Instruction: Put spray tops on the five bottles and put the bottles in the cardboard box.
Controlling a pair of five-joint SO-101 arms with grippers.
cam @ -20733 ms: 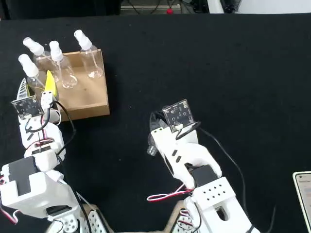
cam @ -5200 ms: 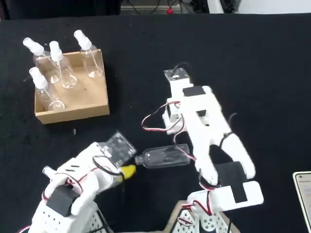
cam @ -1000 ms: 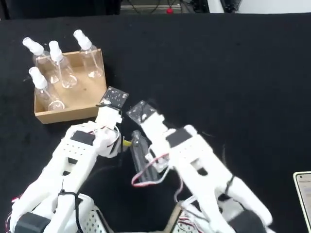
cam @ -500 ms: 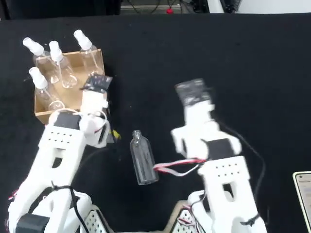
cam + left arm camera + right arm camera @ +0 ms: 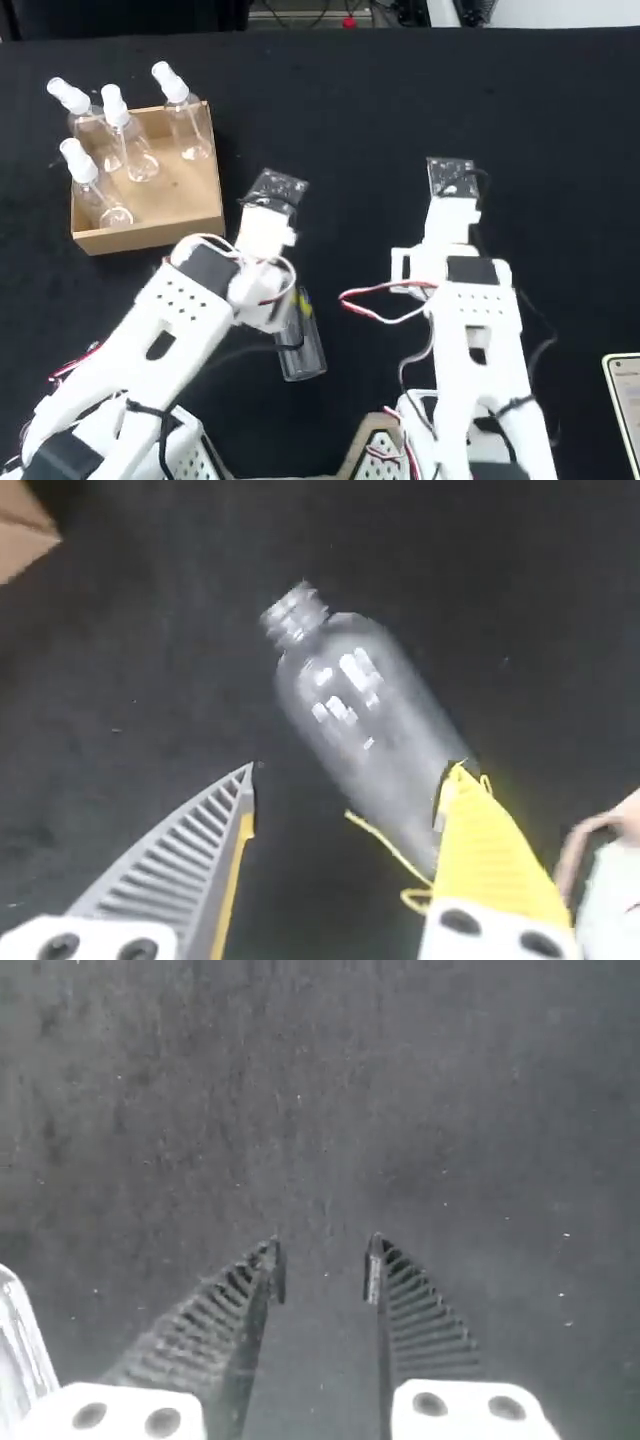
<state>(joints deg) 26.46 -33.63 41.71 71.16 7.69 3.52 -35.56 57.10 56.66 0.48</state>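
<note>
A clear plastic bottle with a bare threaded neck (image 5: pixel 350 710) is seen lying on its side on the black cloth-covered surface (image 5: pixel 420 90), with no spray top fitted. It is set apart from the shallow brown cardboard box (image 5: pixel 170 225) at the far left of the surface. Four clear bottles with white spray tops (image 5: pixel 188 125) are stood upright inside the box. The left pincer (image 5: pixel 353 770) is spread wide open just above the lying bottle, and nothing is gripped. Its yellow finger (image 5: pixel 480 850) is placed against the bottle's lower body, though contact cannot be told. Its grey ribbed finger (image 5: pixel 200 860) is kept apart on the other side. In the high view the bottle's base end is seen poking out from under the white left arm (image 5: pixel 190 310). The right pincer (image 5: pixel 323 1250) is parted by a narrow gap, with nothing held between its dark ribbed fingers and bare surface below. The white right arm (image 5: pixel 465 300) is placed to the right of the bottle, not touching it.
</note>
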